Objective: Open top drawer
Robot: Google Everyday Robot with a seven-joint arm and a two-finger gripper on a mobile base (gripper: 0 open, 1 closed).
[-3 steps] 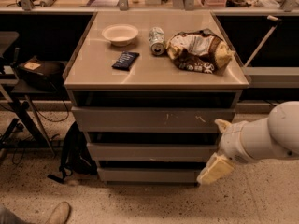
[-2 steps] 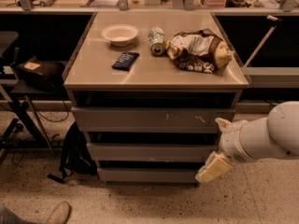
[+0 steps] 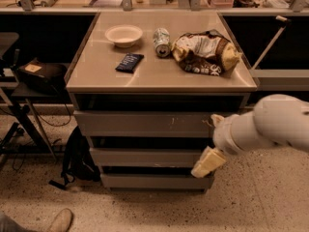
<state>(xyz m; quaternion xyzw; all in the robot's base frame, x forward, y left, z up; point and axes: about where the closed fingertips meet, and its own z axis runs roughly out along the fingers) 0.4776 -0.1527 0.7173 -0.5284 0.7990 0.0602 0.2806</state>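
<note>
The top drawer (image 3: 140,124) is the widest grey front of three, just under the cabinet's beige top, with small white scratches right of centre. It looks shut, in line with the fronts below. My gripper (image 3: 213,142) is at the drawer stack's right end, on a white arm (image 3: 270,124) coming in from the right. Its fingers are open: the upper fingertip (image 3: 217,120) lies by the top drawer's right end, and the lower finger (image 3: 207,162) is in front of the middle drawer (image 3: 145,156). I cannot tell if they touch.
On the cabinet top (image 3: 159,76) are a white bowl (image 3: 124,35), a dark packet (image 3: 129,62), a tipped can (image 3: 162,42) and a crumpled chip bag (image 3: 205,52). A black backpack (image 3: 77,158) leans at the cabinet's lower left. A side table stands at left (image 3: 19,86). A shoe (image 3: 58,221) is at bottom left.
My gripper has shifted a little left, closer to the right end of the drawer fronts. The drawers have not moved.
</note>
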